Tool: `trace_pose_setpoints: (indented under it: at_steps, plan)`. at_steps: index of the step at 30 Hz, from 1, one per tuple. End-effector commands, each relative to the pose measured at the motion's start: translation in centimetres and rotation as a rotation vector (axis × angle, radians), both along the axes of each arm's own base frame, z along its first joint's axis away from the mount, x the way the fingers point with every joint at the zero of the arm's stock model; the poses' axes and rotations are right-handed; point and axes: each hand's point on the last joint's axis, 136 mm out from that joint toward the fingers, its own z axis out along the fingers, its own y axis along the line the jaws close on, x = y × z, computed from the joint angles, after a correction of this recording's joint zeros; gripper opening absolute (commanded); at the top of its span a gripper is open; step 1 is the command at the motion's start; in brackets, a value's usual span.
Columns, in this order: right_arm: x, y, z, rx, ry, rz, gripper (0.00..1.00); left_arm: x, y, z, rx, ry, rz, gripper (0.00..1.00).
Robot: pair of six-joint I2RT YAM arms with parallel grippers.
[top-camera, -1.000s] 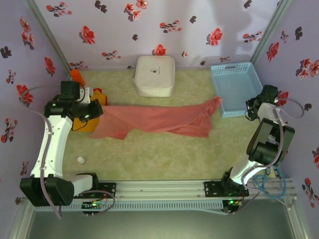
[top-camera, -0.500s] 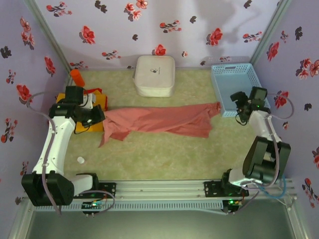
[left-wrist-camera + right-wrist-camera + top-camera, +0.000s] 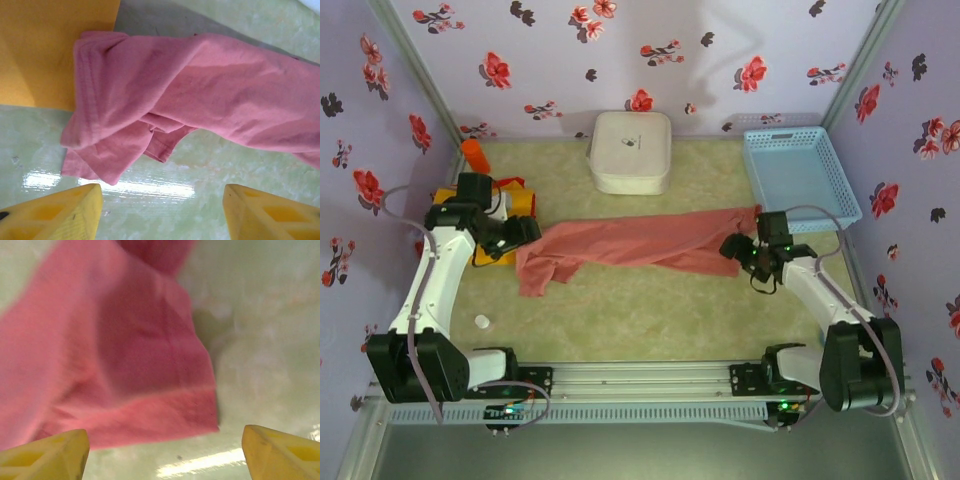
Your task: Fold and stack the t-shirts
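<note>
A pink shirt [image 3: 630, 243] lies stretched across your bench [image 3: 650, 310].
Your left pincer [image 3: 160, 202] and right pincer [image 3: 165, 442] both gape, released, one at each shirt end.

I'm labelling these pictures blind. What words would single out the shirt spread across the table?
Find the white rounded box at the back wall. Just in front of it, a long rumpled strip of cloth crosses the pale green table: the salmon-pink t-shirt. Its neighbour at the left end is a yellow-orange t-shirt.
</note>
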Motion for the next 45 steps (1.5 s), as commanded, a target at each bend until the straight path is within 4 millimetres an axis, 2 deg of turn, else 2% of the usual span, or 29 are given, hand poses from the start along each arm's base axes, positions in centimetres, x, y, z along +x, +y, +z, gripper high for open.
trace_pose_setpoints:
  at_steps: [1,5,7,10,13,17,19,22,25,31,33,35,36,37,40,41,43,45]
  plan:
    - [-1.2,0.4,-1.9,-0.035,0.049,0.026,0.77,-0.2,0.2,0.3,-0.003,-0.014,0.024,0.65]
    - [-1.3,1.1,-3.1,-0.045,0.081,0.014,0.72,-0.4,0.2,0.3,0.001,-0.011,0.017,0.63]
    - [-1.3,0.8,-4.1,-0.086,0.120,-0.010,0.66,-0.7,0.0,-0.1,0.002,0.007,0.010,0.60]
    - [-1.6,0.3,-5.8,-0.113,0.189,-0.055,0.56,-1.8,0.0,-1.5,0.012,0.058,0.026,0.59]
    - [-1.6,0.1,-6.5,-0.117,0.206,-0.082,0.47,-3.3,0.1,-3.5,0.050,0.117,0.038,0.59]
    - [-0.7,-0.9,-5.2,-0.165,0.173,-0.108,0.30,-5.3,-0.7,-5.9,0.073,0.166,0.049,0.57]
    - [0.0,-1.6,-4.2,-0.188,0.159,-0.111,0.13,-6.2,-1.6,-7.2,0.086,0.178,0.044,0.57]
    - [0.9,-2.7,-2.8,-0.181,0.133,-0.137,0.00,-7.3,-2.4,-9.3,0.157,0.207,0.023,0.58]
    - [1.6,-3.9,-1.6,-0.149,0.104,-0.178,0.00,-7.0,-3.2,-10.8,0.200,0.217,0.012,0.59]
    - [2.2,-5.8,0.7,-0.160,0.064,-0.213,0.00,-5.6,-2.3,-12.3,0.314,0.211,0.012,0.61]
    - [2.4,-5.7,1.3,-0.139,0.046,-0.210,0.02,-5.1,-2.3,-12.5,0.331,0.227,-0.009,0.61]
    - [2.5,-4.5,1.5,-0.086,0.033,-0.170,0.29,-4.6,-2.5,-12.3,0.342,0.229,-0.025,0.61]
    - [2.3,-4.0,1.4,-0.071,0.036,-0.154,0.46,-4.4,-2.5,-12.2,0.346,0.223,-0.028,0.61]
    - [2.0,-3.6,1.0,-0.074,0.044,-0.139,0.55,-4.2,-2.4,-12.1,0.349,0.218,-0.030,0.61]
    - [0.7,-3.0,0.0,-0.145,0.067,-0.114,0.70,-3.9,-1.9,-12.2,0.359,0.225,-0.026,0.61]
    - [0.4,-2.4,-0.5,-0.149,0.067,-0.095,0.72,-3.9,-1.7,-12.3,0.361,0.229,-0.022,0.61]
    - [-0.4,-1.2,-1.8,-0.141,0.089,-0.075,0.74,-3.9,-1.2,-12.4,0.364,0.240,-0.007,0.61]
    - [-1.0,-0.6,-3.1,-0.134,0.111,-0.079,0.69,-3.8,-0.9,-12.2,0.361,0.238,0.002,0.61]
